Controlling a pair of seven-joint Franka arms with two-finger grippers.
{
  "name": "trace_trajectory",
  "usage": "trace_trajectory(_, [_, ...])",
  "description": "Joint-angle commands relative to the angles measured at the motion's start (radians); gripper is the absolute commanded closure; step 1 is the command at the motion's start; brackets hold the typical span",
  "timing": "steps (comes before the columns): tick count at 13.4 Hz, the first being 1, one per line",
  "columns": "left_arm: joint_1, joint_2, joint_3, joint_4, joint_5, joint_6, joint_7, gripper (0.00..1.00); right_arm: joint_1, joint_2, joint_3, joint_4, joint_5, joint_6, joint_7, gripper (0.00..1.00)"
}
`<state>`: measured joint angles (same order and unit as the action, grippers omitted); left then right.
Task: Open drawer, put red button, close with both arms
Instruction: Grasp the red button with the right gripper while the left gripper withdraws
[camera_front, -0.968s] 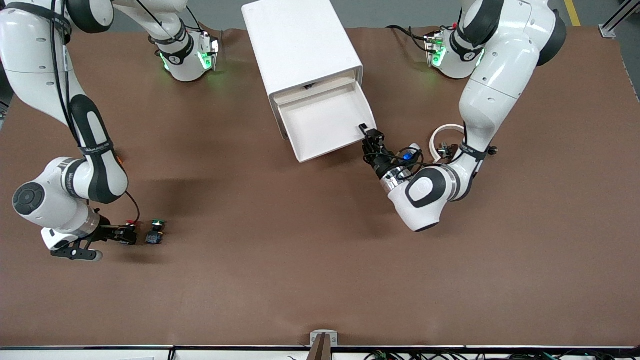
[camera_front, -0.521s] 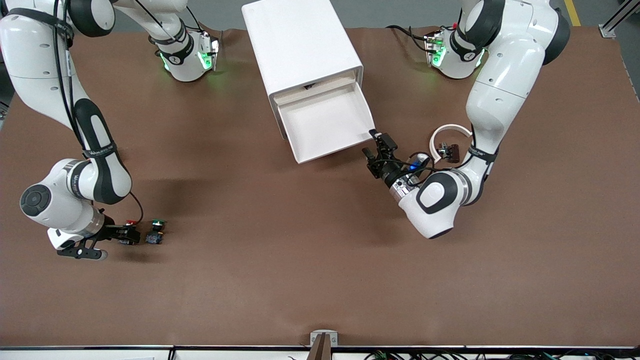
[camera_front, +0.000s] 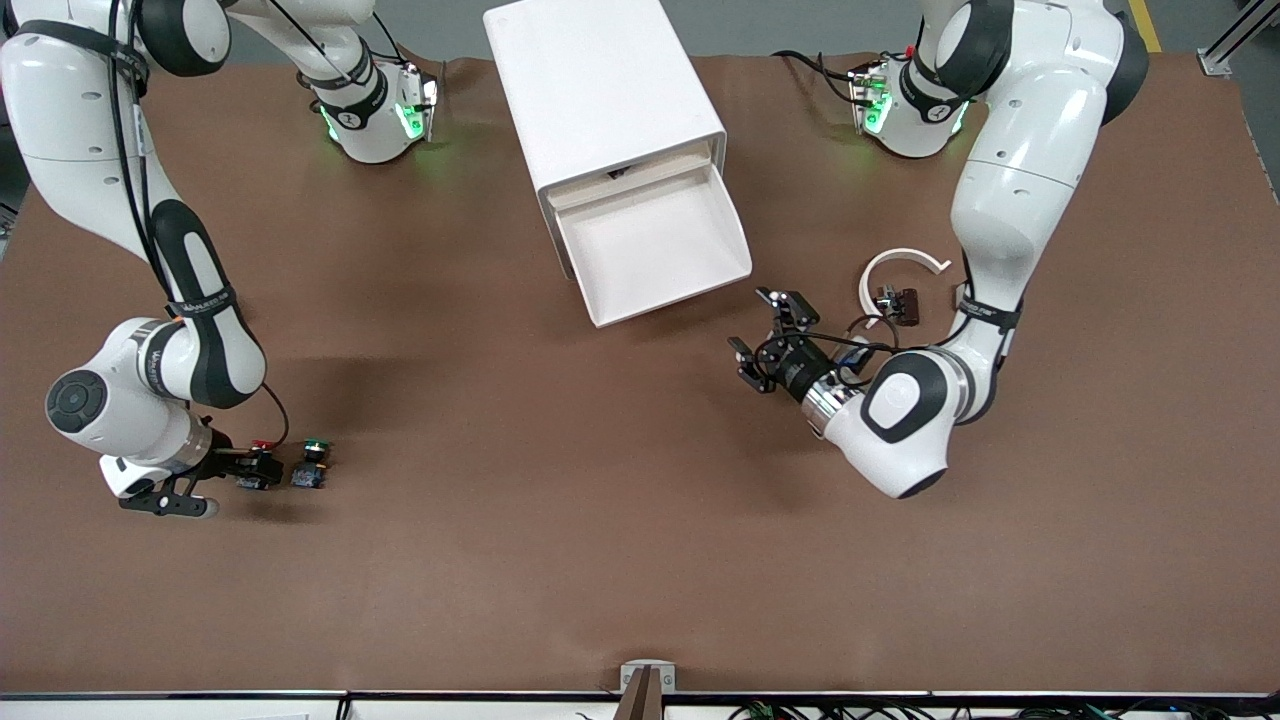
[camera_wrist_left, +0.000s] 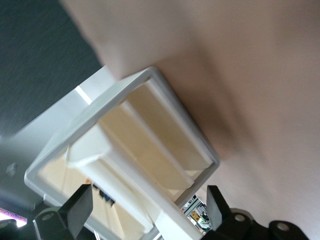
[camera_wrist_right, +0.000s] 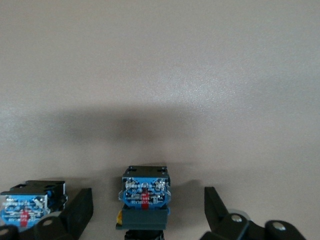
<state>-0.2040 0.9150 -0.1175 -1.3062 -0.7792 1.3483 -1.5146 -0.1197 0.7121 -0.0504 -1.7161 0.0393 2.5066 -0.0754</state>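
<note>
The red button (camera_front: 262, 446) stands on the brown counter (camera_front: 600, 520) toward the right arm's end, nearer the front camera than the cabinet; it sits between the jaws of the right gripper (camera_front: 255, 468), which are spread open around it and not closed on it; in the right wrist view the switch's bluish base (camera_wrist_right: 145, 192) shows centred in the gap, with one black finger (camera_wrist_right: 80, 212) to each side and clear space between each finger and the body. Just beside it, away from the right arm's wrist, stands the green button (camera_front: 314, 463), outside the jaws; the right wrist view shows its base (camera_wrist_right: 30, 205) past one finger.

The drawer (camera_front: 655, 245) is pulled out of the white cabinet (camera_front: 600, 90), its tray bare and its front edge facing the camera; the left wrist view looks into the cabinet's open face (camera_wrist_left: 125, 160).

The left gripper (camera_front: 768, 345) hangs over the counter near the drawer's corner at the left arm's end, apart from the drawer and touching nothing; its jaws stand wide open and hold nothing. Near the left arm's forearm a white ring-shaped piece (camera_front: 900, 262) lies on the counter, with a small dark part (camera_front: 898, 302) beside it; what that part is cannot be told.
</note>
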Motion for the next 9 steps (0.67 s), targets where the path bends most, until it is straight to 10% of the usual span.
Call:
trace_trajectory(1, [0.006, -0.033, 0.05, -0.01, 0.049, 0.057, 0.225, 0.0, -0.003, 0.0, 0.004, -0.005, 0.016, 0.012, 0.006, 0.43])
trace_trajectory(5, [0.002, -0.071, 0.131, 0.002, 0.118, 0.22, 0.577, 0.0, -0.003, 0.0, 0.004, -0.005, 0.016, 0.011, 0.008, 1.0])
trace_trajectory(9, [-0.012, -0.128, 0.13, 0.002, 0.253, 0.375, 0.715, 0.0, 0.002, -0.006, 0.004, -0.004, 0.016, 0.003, 0.008, 1.0])
